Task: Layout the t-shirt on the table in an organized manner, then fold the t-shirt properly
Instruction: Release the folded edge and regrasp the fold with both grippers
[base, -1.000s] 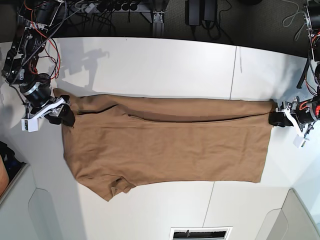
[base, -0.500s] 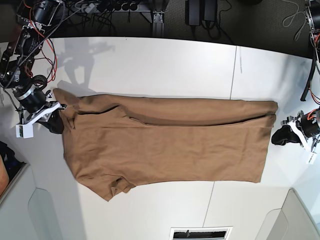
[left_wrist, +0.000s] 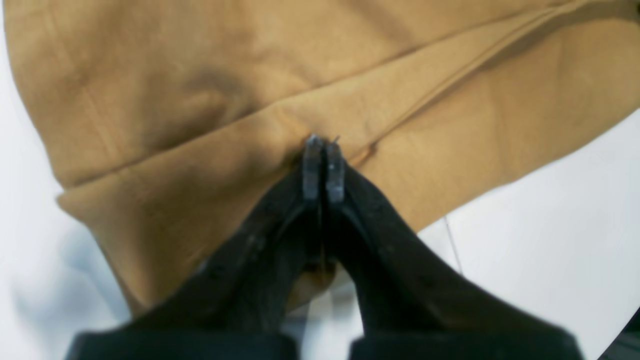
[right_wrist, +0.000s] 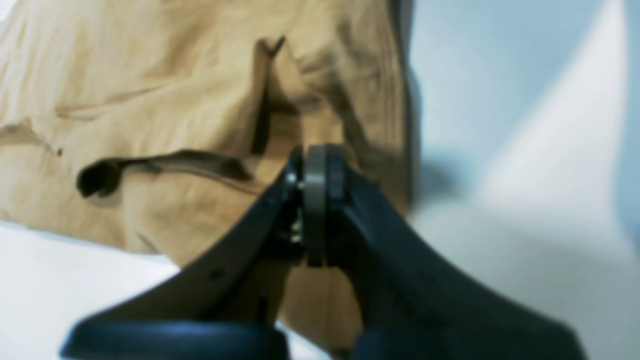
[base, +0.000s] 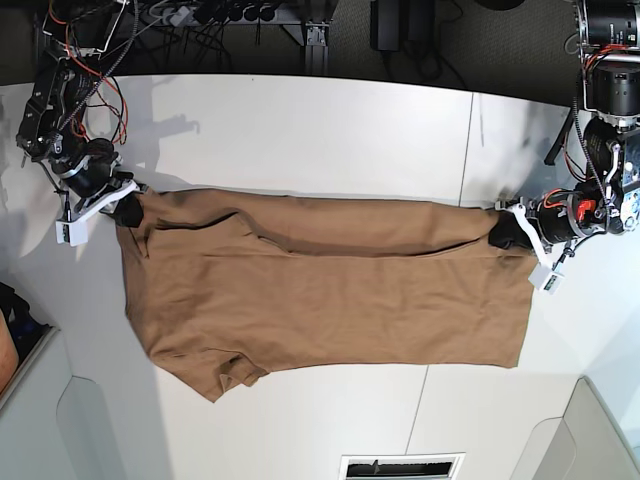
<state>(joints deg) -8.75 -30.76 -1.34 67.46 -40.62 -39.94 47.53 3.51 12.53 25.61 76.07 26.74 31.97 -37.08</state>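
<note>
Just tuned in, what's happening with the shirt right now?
Both arms are on the t-shirt, which lies spread lengthwise on the table. The left gripper is shut at the far corner of one end, and the right gripper is shut at the far corner of the other. The far edge is folded over.

The table (base: 300, 130) is white, crossed by a thin dark seam. The shirt (base: 330, 290) is spread flat on it, stretched lengthwise between the two sets of jaws, bare tabletop beyond each.
</note>
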